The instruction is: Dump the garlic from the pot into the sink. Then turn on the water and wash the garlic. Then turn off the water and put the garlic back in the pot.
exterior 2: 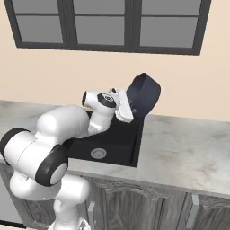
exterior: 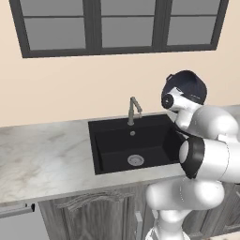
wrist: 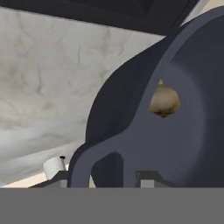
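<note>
- filling the lower right of the hand view, the pot (wrist: 144, 131) is showing a looped side handle right at the fingertips; the gripper (exterior 2: 130, 109) is pinching the pot at this handle or rim, though the exact contact point is hidden.
- sitting in the right centre of the hand view, the garlic (wrist: 164, 101) is resting against the inner wall of the tilted pot, not yet tipped out.
- in the right base view, the pot is hanging tipped on its side at centre frame, just above the far right corner of the sink (exterior 2: 128, 143).
- handling judgement: the pot is looking rigid, smooth and moderately heavy, so a firm hold at the handle is advisable; the garlic is looking light, lumpy and prone to rolling, so it is best taken across its widest part.
- materials: the pot is matte dark navy; the sink is matte black and rectangular, with a round steel drain (exterior: 135, 160) and a slim grey faucet (exterior: 133, 109); the counter (exterior: 42, 159) is veined pale marble.
</note>
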Available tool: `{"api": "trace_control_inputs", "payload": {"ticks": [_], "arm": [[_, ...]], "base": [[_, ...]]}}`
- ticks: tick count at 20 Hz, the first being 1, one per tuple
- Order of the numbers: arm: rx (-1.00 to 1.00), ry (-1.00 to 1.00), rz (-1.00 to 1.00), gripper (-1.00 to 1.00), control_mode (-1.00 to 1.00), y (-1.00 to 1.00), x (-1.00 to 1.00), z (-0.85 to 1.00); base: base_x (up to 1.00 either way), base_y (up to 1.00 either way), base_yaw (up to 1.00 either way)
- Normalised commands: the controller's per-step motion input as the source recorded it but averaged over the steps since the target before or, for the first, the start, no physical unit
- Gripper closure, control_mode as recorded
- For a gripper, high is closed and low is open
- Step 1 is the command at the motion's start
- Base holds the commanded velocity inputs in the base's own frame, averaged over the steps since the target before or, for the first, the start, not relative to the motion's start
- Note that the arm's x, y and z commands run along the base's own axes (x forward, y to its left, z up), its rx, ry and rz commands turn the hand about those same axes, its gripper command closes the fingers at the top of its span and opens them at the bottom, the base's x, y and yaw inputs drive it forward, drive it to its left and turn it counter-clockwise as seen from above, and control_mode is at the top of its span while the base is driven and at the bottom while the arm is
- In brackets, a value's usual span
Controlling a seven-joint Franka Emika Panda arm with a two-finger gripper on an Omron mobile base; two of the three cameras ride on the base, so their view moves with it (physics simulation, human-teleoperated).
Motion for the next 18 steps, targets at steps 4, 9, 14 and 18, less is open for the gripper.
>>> {"api": "trace_control_inputs", "payload": {"ticks": [4, 9, 14, 18], "arm": [[-0.1, 0.01, 0.09, 1.0, -1.0, 0.0, 0.0, 0.08], [-0.04, 0.0, 0.08, 1.0, -1.0, -0.01, -0.01, 0.0], [-0.14, 0.06, 0.02, 1.0, -1.0, 0.0, 0.0, 0.17], [-0.23, 0.24, 0.0, 1.0, -1.0, 0.0, 0.0, 0.3]], "base": [[0.0, 0.0, 0.0], [0.0, 0.0, 0.0], [0.0, 0.0, 0.0], [0.0, 0.0, 0.0]]}}
